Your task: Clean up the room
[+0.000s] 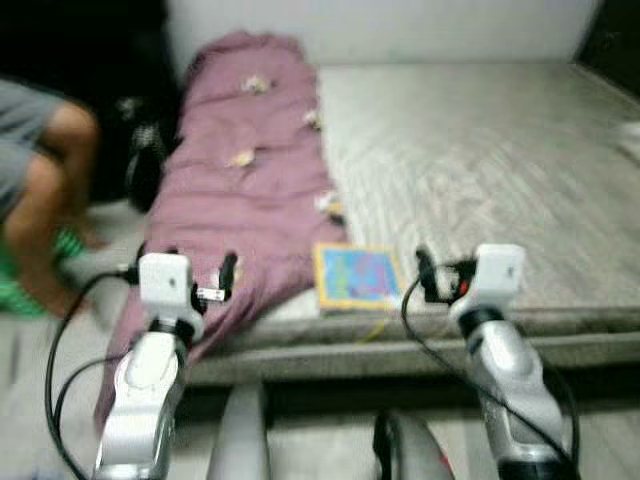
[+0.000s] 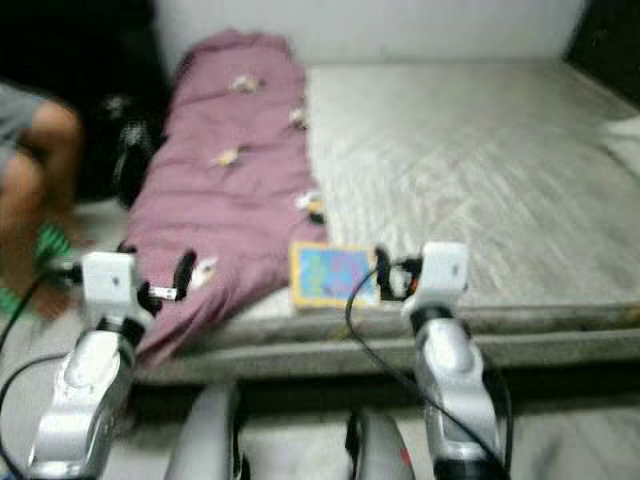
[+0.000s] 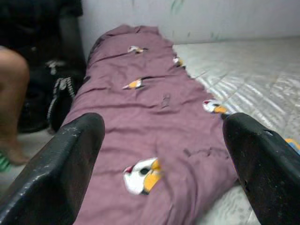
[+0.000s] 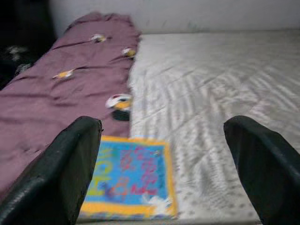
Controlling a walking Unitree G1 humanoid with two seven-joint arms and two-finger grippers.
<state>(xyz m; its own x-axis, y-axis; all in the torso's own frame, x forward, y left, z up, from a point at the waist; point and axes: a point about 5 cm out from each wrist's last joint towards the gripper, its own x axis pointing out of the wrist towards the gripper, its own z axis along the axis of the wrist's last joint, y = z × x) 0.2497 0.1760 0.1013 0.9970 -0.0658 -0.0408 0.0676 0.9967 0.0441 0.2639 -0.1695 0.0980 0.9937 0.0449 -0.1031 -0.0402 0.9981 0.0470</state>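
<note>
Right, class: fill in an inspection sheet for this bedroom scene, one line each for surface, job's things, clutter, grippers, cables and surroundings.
Surface: grey patterned mattress, low to the floor.
Job's things: purple blanket with bird prints, spread along the mattress's left side and spilling over the front edge; colourful book flat near the front edge, beside the blanket.
Clutter: dark bag on the floor left of the blanket.
Grippers: left gripper open, facing the blanket; right gripper open, facing the book; both empty.
Cables: black cable looping by the right arm, another by the left.
Surroundings: white wall; person's legs at left.
</note>
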